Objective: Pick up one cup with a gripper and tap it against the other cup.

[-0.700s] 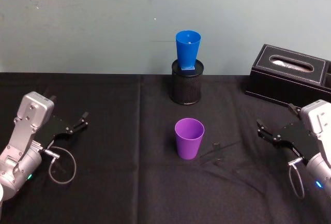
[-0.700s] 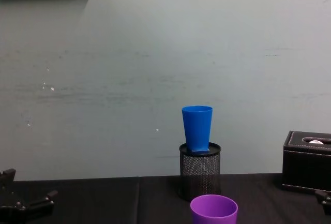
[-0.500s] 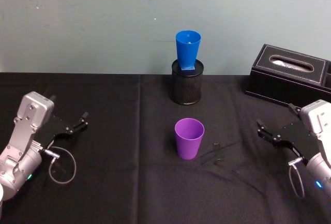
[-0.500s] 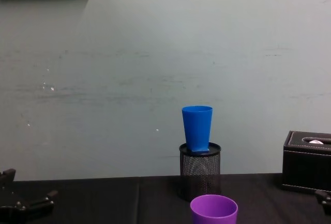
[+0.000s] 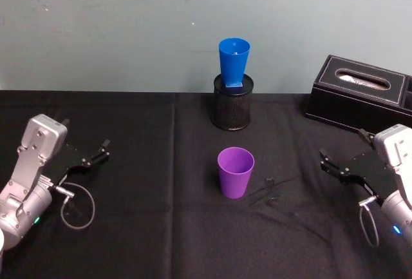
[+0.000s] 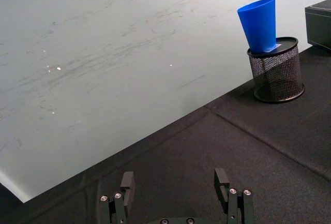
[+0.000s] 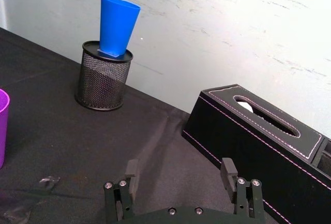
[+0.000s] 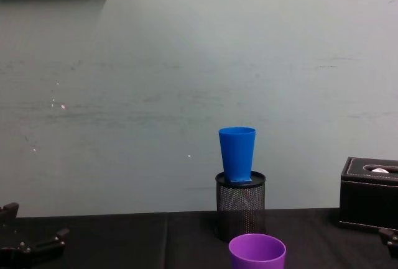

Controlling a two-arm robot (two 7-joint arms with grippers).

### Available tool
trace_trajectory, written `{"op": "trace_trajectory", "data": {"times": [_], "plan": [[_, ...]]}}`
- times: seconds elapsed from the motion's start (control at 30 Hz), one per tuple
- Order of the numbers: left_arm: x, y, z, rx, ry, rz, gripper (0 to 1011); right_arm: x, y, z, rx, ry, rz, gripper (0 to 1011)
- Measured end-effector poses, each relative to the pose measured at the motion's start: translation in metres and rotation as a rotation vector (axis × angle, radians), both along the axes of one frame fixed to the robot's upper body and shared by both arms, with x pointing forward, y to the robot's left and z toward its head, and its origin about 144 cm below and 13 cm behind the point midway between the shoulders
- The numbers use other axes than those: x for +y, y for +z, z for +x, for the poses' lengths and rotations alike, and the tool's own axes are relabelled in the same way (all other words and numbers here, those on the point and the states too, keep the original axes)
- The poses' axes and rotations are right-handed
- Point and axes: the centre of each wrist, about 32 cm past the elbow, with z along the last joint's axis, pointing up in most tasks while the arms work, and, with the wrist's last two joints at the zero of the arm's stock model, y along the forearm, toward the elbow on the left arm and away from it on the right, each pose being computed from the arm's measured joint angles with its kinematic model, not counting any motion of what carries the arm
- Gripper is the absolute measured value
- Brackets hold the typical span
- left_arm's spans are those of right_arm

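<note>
Left gripper (image 6: 174, 175) and right gripper (image 7: 179, 164) flank your short purple plastic cup (image 5: 235, 174), open and empty; probably light, slick, so pinch its wall near the rim

Black-clothed table (image 5: 161, 227) with purple cup (image 5: 235, 173), mesh holder (image 5: 232, 110), black tissue box (image 5: 360, 95).

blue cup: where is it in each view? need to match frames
Head: blue cup centre, atop the black mesh holder.
Chest: cup right of centre, behind the purple cup.
Left wrist: cup atop the holder, by the wall.
Right wrist: cup atop the holder.
Shared landmark: the mesh holder.
</note>
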Motion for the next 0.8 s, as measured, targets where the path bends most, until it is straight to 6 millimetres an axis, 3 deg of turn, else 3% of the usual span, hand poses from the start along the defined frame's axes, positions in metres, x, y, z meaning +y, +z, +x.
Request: {"op": "trace_trajectory", "data": {"times": [0.8], "plan": [[0.0,0.0,0.0,0.0,0.0,0.0,1011,0.0,0.0,0.0,0.0,0.0,0.0,1000]]}}
